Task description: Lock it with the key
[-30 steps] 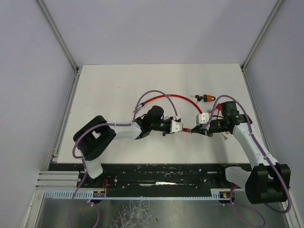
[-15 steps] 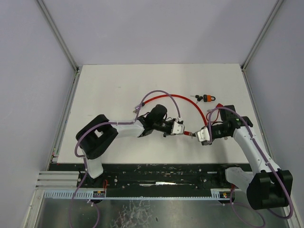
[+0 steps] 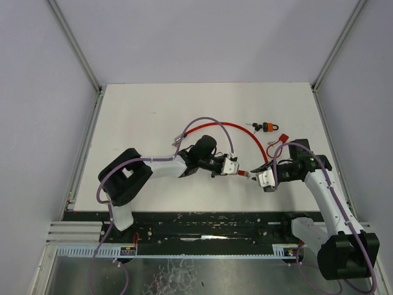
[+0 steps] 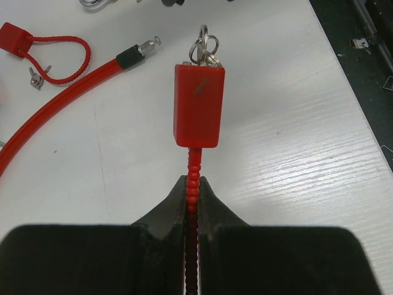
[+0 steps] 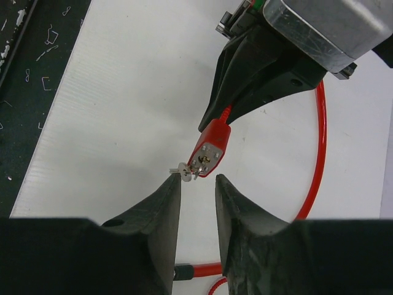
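Note:
My left gripper (image 4: pixel 193 179) is shut on the ribbed red cable just behind the red lock body (image 4: pixel 198 104), holding it off the table. A bunch of small silver keys (image 4: pixel 206 49) sticks out of the lock's far end. In the right wrist view the lock body (image 5: pixel 210 149) faces me, with the keys (image 5: pixel 184 171) at its keyhole. My right gripper (image 5: pixel 198 179) is open, its left fingertip just below the keys and nothing between the fingers. From above, the two grippers (image 3: pixel 228 165) (image 3: pixel 263 179) face each other across the lock.
The red cable (image 3: pixel 221 125) arcs over the table behind both arms. Its metal-tipped free end (image 4: pixel 144 48) lies near the lock. A small orange padlock (image 3: pixel 267 127) and a small red lock with a thin loop (image 4: pixel 15 37) lie further back.
My right gripper has opened and drawn back a little from the keys, its arm swinging out to the right. The left gripper still grips the cable, shifted slightly right.

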### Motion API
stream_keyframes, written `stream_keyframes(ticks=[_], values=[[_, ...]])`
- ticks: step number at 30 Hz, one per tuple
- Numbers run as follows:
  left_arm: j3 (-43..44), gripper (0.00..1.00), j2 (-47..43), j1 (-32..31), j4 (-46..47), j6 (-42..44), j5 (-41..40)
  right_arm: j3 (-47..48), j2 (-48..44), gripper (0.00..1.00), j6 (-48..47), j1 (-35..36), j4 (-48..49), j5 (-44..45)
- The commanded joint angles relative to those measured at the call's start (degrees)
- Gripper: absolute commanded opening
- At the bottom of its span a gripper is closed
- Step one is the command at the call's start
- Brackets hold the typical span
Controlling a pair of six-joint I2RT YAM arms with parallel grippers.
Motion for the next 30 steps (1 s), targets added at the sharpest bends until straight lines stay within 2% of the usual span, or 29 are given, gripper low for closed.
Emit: stream_keyframes(ticks=[1,13,17,19,24,30], values=[[1.4,0.0,-0.2,0.0,0.4,1.3,0.6,-0.1,0.5,0.36,-2.4,-0.4,-1.2,-3.2],[2.2,0.0,0.4,-0.1,-0.4,1.6,1.9,-0.1,4.7,0.36,-1.7,0.8,0.1,-3.7],[2.3,0.0,0.5,-0.3,-0.4,1.5,1.3,-1.0,4.4,0.38,5.4,0.9,3.9,-7.3],[2.2,0.0,0.5,-0.2,-0.2,1.2,0.8,-1.8,3.2,0.38,12.1,0.9,7.5,-8.7],[1.4,0.0,0.0,-0.2,1.6,0.4,-0.6,-4.0,0.2,0.37,24.7,0.9,16.3,-7.7],[1.0,0.0,-0.3,-0.2,2.7,-0.2,-1.3,-3.8,1.2,0.31,29.1,0.9,18.0,-6.0]])
